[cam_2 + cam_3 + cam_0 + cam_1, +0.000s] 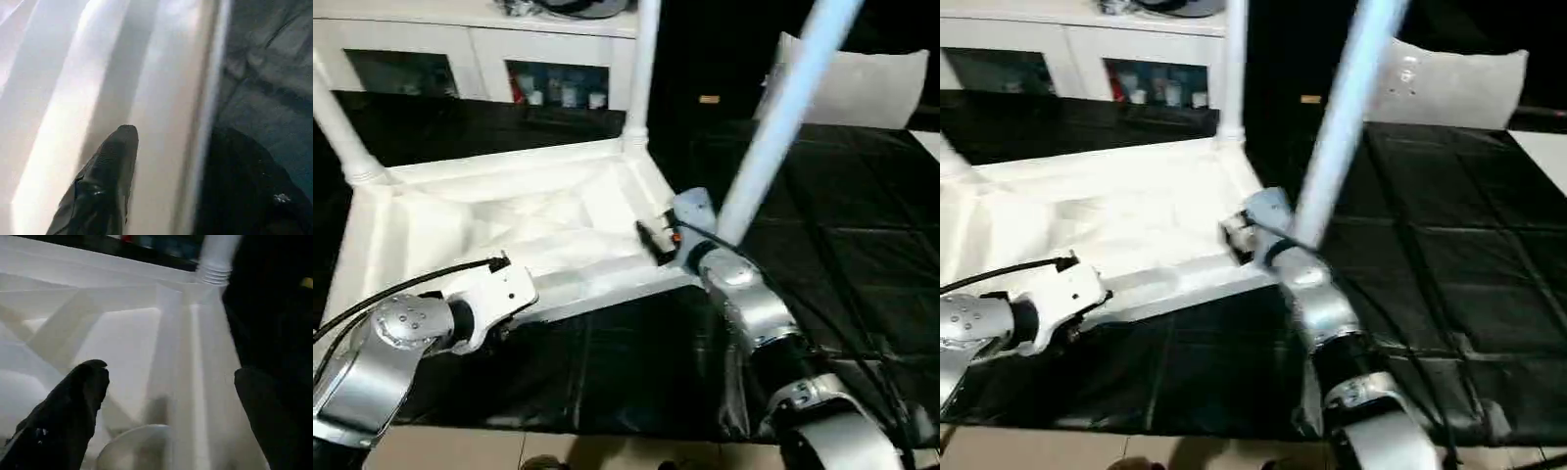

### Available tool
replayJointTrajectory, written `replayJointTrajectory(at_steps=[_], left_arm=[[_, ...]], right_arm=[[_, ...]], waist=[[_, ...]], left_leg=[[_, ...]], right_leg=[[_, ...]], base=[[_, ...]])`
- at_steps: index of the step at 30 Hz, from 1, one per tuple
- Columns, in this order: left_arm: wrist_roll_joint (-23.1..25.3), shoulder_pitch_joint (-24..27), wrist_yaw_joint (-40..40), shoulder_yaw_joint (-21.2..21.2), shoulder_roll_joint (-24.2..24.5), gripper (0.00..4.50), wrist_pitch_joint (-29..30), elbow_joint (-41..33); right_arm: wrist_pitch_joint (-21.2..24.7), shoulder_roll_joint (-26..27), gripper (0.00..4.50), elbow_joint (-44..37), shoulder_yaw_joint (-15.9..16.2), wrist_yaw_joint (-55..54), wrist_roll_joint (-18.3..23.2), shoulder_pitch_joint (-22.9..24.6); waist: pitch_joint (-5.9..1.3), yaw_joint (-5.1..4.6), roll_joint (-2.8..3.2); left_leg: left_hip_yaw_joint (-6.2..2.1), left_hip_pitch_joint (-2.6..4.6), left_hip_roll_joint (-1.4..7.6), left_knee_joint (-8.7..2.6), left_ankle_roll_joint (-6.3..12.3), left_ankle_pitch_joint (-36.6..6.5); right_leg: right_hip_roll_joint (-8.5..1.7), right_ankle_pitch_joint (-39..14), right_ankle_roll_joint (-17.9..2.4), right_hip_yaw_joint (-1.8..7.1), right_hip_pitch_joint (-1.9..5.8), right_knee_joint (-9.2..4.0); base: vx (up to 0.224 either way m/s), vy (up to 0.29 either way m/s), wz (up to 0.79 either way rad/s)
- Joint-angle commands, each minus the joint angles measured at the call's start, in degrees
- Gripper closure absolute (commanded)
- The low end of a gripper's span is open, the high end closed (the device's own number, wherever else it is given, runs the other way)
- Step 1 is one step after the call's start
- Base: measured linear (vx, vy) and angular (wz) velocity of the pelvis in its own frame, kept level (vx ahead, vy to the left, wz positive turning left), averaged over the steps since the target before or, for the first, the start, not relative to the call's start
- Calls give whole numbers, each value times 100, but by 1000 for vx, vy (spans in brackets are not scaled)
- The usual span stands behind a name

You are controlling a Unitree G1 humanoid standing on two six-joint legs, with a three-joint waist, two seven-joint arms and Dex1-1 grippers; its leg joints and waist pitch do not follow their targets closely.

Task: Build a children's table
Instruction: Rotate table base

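Three legs up in corner sockets | tabletop ribs-up on desk so sockets face me | left gripper part-spread astride near rim, steadying | right gripper spread wide at near-right corner leg

White tabletop and white legs (nearest one reads pale blue), black work surface, silver forearms, black fingers.

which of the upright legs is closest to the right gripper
The near-right leg, rising from the corner of the tabletop right beside the right gripper. The other two legs stand at the far corners.
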Motion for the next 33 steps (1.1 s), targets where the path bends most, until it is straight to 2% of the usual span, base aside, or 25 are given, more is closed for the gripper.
replayJointTrajectory(at_steps=[1, 4, 6, 7, 8, 9, 11, 12, 13, 14, 16, 17, 19, 21, 22, 23, 24, 25, 27, 28, 29, 30, 31, 32, 33], left_arm=[[130, -92, 153, -92, -29, 183, -123, 129], [263, -251, 335, -228, -141, 183, -327, 422], [381, -498, 521, -393, -315, 183, -625, 826], [396, -551, 558, -416, -363, 183, -666, 908], [399, -563, 565, -420, -373, 183, -674, 925], [440, -664, 626, -465, -456, 183, -780, 1075], [573, -942, 831, -587, -662, 183, -1055, 1467], [630, -1081, 945, -639, -772, 183, -1183, 1661], [645, -1123, 982, -654, -806, 183, -1221, 1720], [637, -1208, 1041, -676, -893, 183, -1266, 1830], [633, -1395, 1187, -728, -1087, 183, -1436, 2103], [651, -1572, 1351, -779, -1277, 183, -1621, 2373], [668, -1672, 1454, -807, -1396, 183, -1709, 2522], [670, -1848, 1680, -783, -1643, 183, -1906, 2827], [667, -1854, 1688, -780, -1656, 183, -1915, 2839], [618, -1893, 1794, -725, -1801, 183, -2019, 2947], [560, -1885, 1874, -659, -1905, 183, -2077, 2980], [517, -1862, 1940, -611, -1972, 183, -2132, 2977], [172, -1672, 2195, -271, -2234, 183, -2184, 2842], [91, -1615, 2244, -188, -2283, 183, -2190, 2794], [11, -1542, 2260, -116, -2311, 183, -2183, 2733], [-240, -1212, 2280, 111, -2348, 183, -2194, 2430], [-284, -1139, 2293, 156, -2350, 183, -2211, 2365], [-420, -889, 2336, 308, -2358, 183, -2287, 2157], [-516, -757, 2317, 388, -2362, 163, -2301, 2038]], right_arm=[[-51, -283, 0, 98, -387, -199, -62, 97], [-116, -613, 0, 180, -577, -245, -34, 130], [-202, -999, 0, 282, -701, -273, -13, 148], [-206, -1065, 0, 284, -729, -270, -11, 156], [-207, -1079, 0, 285, -735, -269, -11, 157], [-222, -1188, 0, 313, -795, -263, -17, 160], [-248, -1431, 0, 359, -927, -252, -26, 192], [-261, -1545, 0, 378, -983, -249, -29, 213], [-265, -1576, 0, 386, -1000, -248, -31, 219], [-277, -1640, 0, 400, -1035, -249, -28, 239], [-309, -1781, 0, 434, -1088, -265, -4, 282], [-335, -1912, 0, 441, -1130, -285, 11, 337], [-346, -1986, 0, 426, -1157, -295, 10, 378], [-351, -2067, 0, 349, -1225, -313, -16, 473], [-354, -2069, 0, 344, -1228, -314, -17, 478], [-411, -2066, 0, 261, -1252, -290, -12, 534], [-465, -2025, 0, 166, -1264, -258, 13, 575], [-522, -1973, 0, 77, -1260, -245, 25, 605], [-881, -1725, 0, -261, -1099, -57, 111, 689], [-941, -1662, 0, -350, -1052, -11, 138, 710], [-973, -1604, 0, -442, -1009, 51, 178, 738], [-987, -1447, 0, -625, -850, 80, 159, 806], [-993, -1418, 0, -651, -816, 66, 138, 818], [-1119, -1325, 0, -684, -731, 93, 108, 854], [-1172, -1272, 0, -701, -707, 170, 149, 873]], waist=[[-376, -55, 151], [-382, -3, 143], [-375, 45, 139], [-373, 58, 151], [-380, 74, 125], [-376, 78, 128], [-382, 78, 112], [-373, 90, 116], [-388, 101, 108], [-393, 87, 102], [-408, 82, 109], [-413, 69, 87], [-430, 61, 96], [-439, 31, 122], [-450, 31, 110], [-462, 22, 96], [-458, 23, 168], [-457, 7, 135], [-447, 7, 166], [-444, -2, 147], [-441, -27, 147], [-442, -40, 168], [-443, -60, 166], [-423, -91, 160], [-413, -114, 177]], left_leg=[[-55, 72, 243, -440, -209, -1312], [-39, 80, 231, -424, -191, -1308], [-26, 101, 220, -411, -177, -1416], [-30, 97, 217, -410, -183, -1434], [-32, 84, 217, -406, -178, -1416], [-43, 51, 207, -406, -164, -1366], [-47, 43, 201, -399, -152, -1356], [-26, 84, 187, -382, -125, -1440], [-26, 99, 194, -372, -124, -1439], [-61, 9, 199, -392, -117, -1308], [-58, 32, 197, -372, -95, -1261], [-52, 8, 186, -364, -58, -1187], [-47, 8, 182, -343, 2, -1089], [-50, -41, 176, -326, 80, -897], [-43, -24, 178, -314, 95, -896], [-52, -53, 179, -310, 146, -787], [-50, -41, 188, -301, 178, -787], [-45, -47, 191, -299, 201, -793], [-41, -68, 190, -293, 273, -877], [-42, -82, 194, -295, 287, -910], [-55, -88, 198, -314, 322, -985], [-54, -79, 213, -306, 336, -1035], [-69, -111, 225, -311, 329, -987], [-58, -97, 229, -320, 332, -1068], [-66, -96, 243, -334, 320, -1188]], right_leg=[[-311, -1106, -1073, 308, 244, -328], [-303, -1062, -1070, 308, 239, -327], [-305, -1265, -1036, 310, 223, -362], [-310, -1314, -1023, 311, 228, -367], [-317, -1361, -995, 311, 244, -368], [-315, -1430, -938, 306, 267, -373], [-315, -1552, -871, 297, 273, -380], [-295, -1718, -810, 292, 231, -431], [-310, -1691, -831, 297, 233, -423], [-330, -1610, -838, 289, 310, -381], [-327, -1568, -839, 278, 290, -391], [-321, -1476, -870, 273, 305, -392], [-309, -1276, -916, 271, 311, -385], [-306, -935, -1029, 261, 339, -358], [-304, -887, -1054, 259, 336, -351], [-312, -733, -1125, 257, 364, -324], [-315, -656, -1173, 254, 350, -331], [-312, -626, -1192, 251, 354, -334], [-333, -740, -1238, 246, 363, -343], [-341, -805, -1221, 242, 374, -350], [-337, -1131, -1147, 216, 367, -382], [-358, -1345, -1126, 222, 348, -411], [-370, -1335, -1139, 220, 371, -390], [-337, -1516, -1088, 212, 321, -420], [-351, -1719, -1047, 211, 314, -431]], base=[[0, 0, 0], [0, 0, 0], [0, 0, 0], [0, 0, 0], [0, 0, 0], [0, 0, 0], [0, 0, 0], [0, 0, 0], [0, 0, 0], [0, 0, 0], [0, 0, 0], [0, 0, 0], [0, 0, 0], [0, 0, 0], [0, 0, 0], [0, 0, 0], [0, 0, 0], [0, 0, 0], [0, 0, 0], [0, 0, 0], [0, 0, 0], [0, 0, 0], [0, 0, 0], [0, 0, 0], [0, 0, 0]])
